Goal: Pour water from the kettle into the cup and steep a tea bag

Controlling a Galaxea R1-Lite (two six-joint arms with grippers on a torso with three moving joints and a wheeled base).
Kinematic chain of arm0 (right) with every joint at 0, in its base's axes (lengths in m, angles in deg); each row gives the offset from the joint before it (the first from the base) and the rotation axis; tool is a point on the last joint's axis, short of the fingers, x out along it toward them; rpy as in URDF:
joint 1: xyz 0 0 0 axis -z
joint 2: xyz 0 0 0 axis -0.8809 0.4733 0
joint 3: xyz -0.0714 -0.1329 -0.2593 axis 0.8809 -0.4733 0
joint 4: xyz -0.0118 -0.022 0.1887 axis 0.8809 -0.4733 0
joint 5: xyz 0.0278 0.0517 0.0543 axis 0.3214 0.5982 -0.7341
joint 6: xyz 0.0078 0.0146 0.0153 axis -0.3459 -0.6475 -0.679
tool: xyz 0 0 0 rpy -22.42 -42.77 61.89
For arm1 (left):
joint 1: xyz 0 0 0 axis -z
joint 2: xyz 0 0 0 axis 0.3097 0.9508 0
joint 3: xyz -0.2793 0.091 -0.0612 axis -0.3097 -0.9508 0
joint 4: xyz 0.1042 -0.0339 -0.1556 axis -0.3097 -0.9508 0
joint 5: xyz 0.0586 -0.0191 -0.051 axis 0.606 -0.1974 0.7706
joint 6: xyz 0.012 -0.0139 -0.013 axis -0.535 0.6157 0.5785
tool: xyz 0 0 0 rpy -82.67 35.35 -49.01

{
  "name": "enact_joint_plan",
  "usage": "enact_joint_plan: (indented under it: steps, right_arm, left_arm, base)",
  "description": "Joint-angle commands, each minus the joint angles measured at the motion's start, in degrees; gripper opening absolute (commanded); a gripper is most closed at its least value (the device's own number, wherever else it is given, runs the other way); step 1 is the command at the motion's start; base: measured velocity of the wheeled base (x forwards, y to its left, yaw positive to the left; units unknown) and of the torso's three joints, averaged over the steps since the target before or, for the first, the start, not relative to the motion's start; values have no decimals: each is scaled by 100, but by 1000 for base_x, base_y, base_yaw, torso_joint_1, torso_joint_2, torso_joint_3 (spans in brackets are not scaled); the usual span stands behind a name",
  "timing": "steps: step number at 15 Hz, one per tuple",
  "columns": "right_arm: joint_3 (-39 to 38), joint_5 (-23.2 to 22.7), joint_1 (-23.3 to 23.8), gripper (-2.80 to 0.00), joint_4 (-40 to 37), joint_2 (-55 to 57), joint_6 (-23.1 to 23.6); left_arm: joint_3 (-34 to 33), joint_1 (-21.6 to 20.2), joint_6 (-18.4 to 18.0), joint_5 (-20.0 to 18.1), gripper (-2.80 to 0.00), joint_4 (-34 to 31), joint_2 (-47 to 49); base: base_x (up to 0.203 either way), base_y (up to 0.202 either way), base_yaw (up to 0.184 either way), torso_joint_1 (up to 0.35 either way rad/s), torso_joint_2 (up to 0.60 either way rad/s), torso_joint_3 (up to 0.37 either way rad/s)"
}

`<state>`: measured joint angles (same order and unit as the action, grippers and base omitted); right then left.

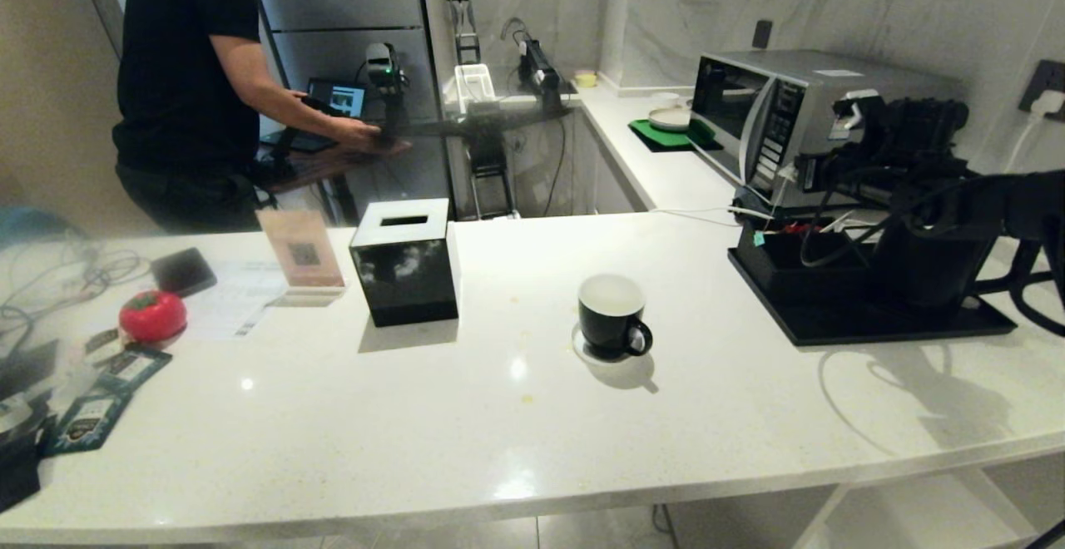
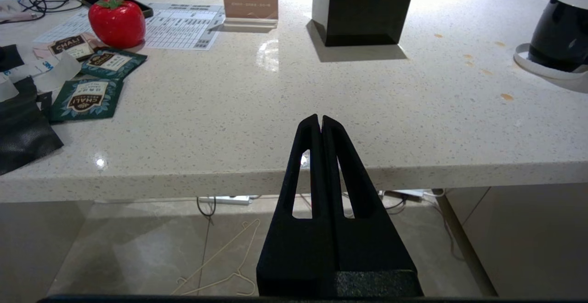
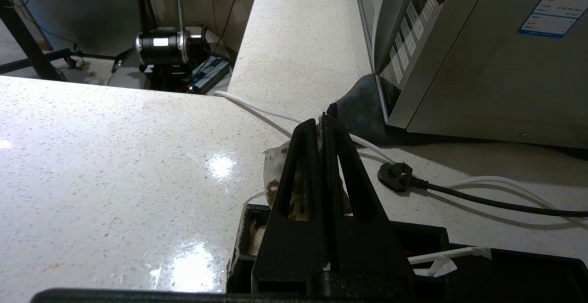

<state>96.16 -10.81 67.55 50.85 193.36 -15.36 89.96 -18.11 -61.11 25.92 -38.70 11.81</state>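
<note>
The black cup (image 1: 611, 316) with a white inside stands on a white coaster mid-counter; its side also shows in the left wrist view (image 2: 560, 32). The matte black kettle (image 1: 928, 266) sits on a black tray at the right, partly hidden by my right arm. My right gripper (image 3: 320, 121) is shut on the tea bag (image 3: 274, 163), a pale sachet with brown contents, held just above the black compartmented box (image 3: 248, 248). A small green tag (image 1: 759, 239) hangs at the box's edge. My left gripper (image 2: 320, 119) is shut and empty, parked higher than the counter top, out past its front edge.
A black tissue box (image 1: 405, 262) and a QR sign (image 1: 301, 249) stand left of the cup. A microwave (image 1: 799, 116) is behind the kettle, with a loose plug (image 3: 397, 176) beside it. Teal packets (image 1: 87, 420) and a red strawberry-shaped object (image 1: 152, 314) lie far left. A person (image 1: 187, 75) stands at the back.
</note>
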Motion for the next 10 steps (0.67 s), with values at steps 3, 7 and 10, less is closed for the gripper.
enact_joint_plan:
  steps: [3,7,10]
  right_arm:
    - [-538,-1,0,-280,36,-601,-19]
    - [-950,-6,-5,-280,45,-1162,-28]
    - [-1432,-7,-8,-280,49,-1700,-28]
  left_arm:
    - [0,-1,4,5,-280,8,4]
    - [0,-1,4,5,-280,1,4]
    - [0,-1,4,5,-280,1,4]
  base:
    - [0,0,0,0,0,0]
    - [0,0,0,0,0,0]
    - [0,0,0,0,0,0]
